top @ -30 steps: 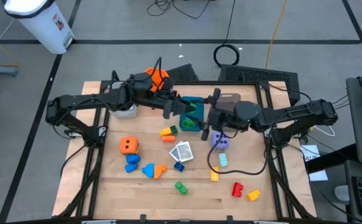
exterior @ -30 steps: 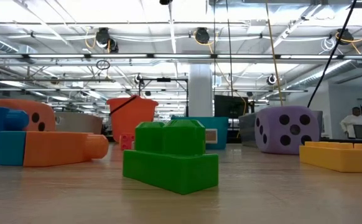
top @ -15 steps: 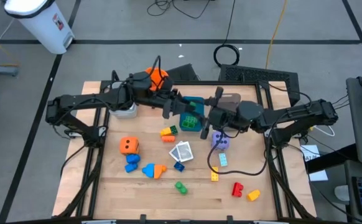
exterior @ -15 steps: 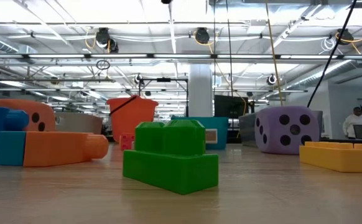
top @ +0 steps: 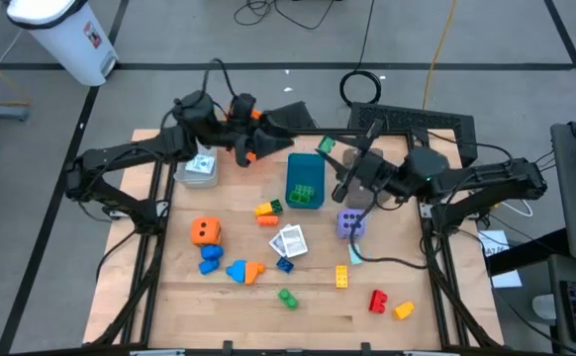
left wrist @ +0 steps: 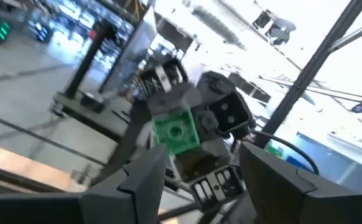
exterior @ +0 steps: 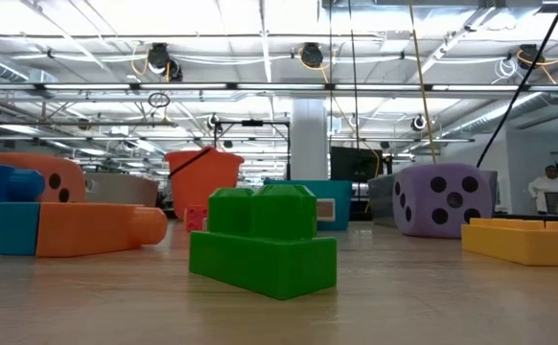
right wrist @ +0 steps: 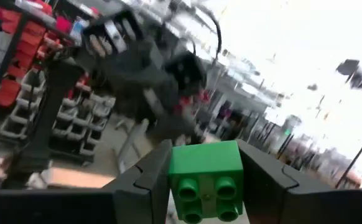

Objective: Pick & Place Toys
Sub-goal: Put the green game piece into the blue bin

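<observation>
My right gripper (top: 334,158) hangs above the table's far middle, shut on a green brick (right wrist: 206,171), which also shows as the green brick (left wrist: 176,132) in the left wrist view. My left gripper (top: 255,146) stands farther left at the far edge, open, with nothing between its fingers (left wrist: 145,180). A teal tray (top: 305,168) with green bricks inside sits between the two grippers. Lying on the table are an orange die (top: 205,231), a purple die (top: 350,223), white cards (top: 290,240) and loose bricks. My right gripper pinches the green brick by two opposite sides (right wrist: 176,167) between its two fingers. The fingers come from the table's right, slanting a little upward. The brick is lifted clear of the table and the tray, its studded face (right wrist: 207,190) turned back toward the wrist.
An orange bucket (exterior: 202,180) stands at the far side, mostly behind my left arm in the high view. A clear container (top: 198,166) sits at the far left. Bricks lie near the front: green (top: 287,297), yellow (top: 340,277), red (top: 377,301), blue (top: 210,259).
The two grippers stood tip to tip over the teal tray and have drawn apart and risen. My left gripper has gone toward the far left corner. My right gripper has gone toward the table's far side with the green brick between its fingers.
</observation>
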Robot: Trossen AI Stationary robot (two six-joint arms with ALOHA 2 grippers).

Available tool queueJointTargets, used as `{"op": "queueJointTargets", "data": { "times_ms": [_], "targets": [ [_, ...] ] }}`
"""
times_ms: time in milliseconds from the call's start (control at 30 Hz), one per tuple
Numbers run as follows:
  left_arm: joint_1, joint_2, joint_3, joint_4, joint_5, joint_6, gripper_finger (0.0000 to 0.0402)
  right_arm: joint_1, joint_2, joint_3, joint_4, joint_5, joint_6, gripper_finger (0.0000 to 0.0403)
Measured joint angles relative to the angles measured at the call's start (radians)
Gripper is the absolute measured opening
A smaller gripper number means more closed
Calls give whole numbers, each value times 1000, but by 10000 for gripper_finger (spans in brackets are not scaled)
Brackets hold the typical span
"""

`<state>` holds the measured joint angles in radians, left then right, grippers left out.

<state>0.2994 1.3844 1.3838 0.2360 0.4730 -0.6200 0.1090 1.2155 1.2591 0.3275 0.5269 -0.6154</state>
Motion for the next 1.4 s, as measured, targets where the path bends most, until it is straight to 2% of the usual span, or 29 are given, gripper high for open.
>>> {"op": "queueJointTargets", "data": {
  "times_ms": [133, 333, 567, 700, 767, 1133, 1400],
  "targets": [
    [34, -61, 0, 8, 3, 16, 194, -62, 10, 61, -226, -43, 157, 144],
    [44, -149, 0, 0, -1, 85, 176, -206, 99, 133, -502, -299, 417, 142],
    [-7, -222, 0, 3, -2, 126, 160, -322, 230, 159, -678, -537, 541, 146],
    [-50, -230, 0, 2, -2, 128, 157, -356, 311, 172, -779, -631, 578, 143],
    [-70, -230, 0, 2, -6, 128, 160, -367, 346, 174, -811, -660, 587, 144],
    [-154, -212, 0, -2, -107, 140, 181, -370, 563, 175, -915, -662, 631, 146],
    [-196, -213, 0, -9, -108, 160, 168, -369, 652, 174, -1002, -660, 633, 148]
  ]
}}
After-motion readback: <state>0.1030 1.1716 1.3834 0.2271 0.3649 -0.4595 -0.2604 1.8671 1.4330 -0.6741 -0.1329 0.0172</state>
